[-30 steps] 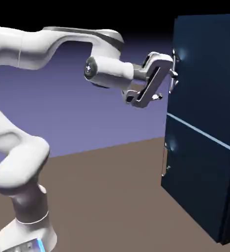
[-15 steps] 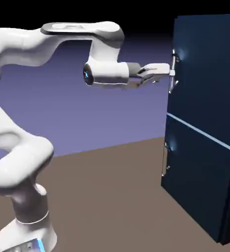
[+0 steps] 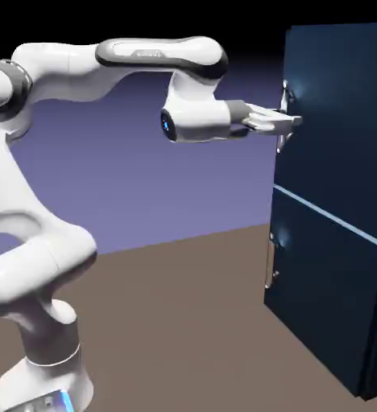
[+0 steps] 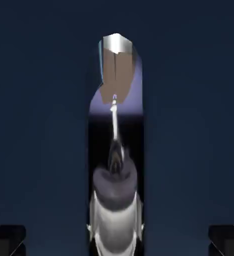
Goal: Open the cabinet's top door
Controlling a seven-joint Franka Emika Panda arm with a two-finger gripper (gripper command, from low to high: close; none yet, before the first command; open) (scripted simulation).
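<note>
The gripper (image 3: 292, 122) reaches level at the top door's (image 3: 345, 121) silver handle (image 3: 283, 121); whether its jaws clamp it cannot be told. Lower handle (image 3: 270, 261) sits at six o'clock.

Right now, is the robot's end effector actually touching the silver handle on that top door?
Cannot tell. In the exterior view the end effector overlaps the top door's handle, but no contact or gap shows plainly; the hand view shows only the mirror-like handle, fingers wide.

Dim, crisp rendering (mirror glare on the handle (image 4: 116, 150)), soft shadows.
</note>
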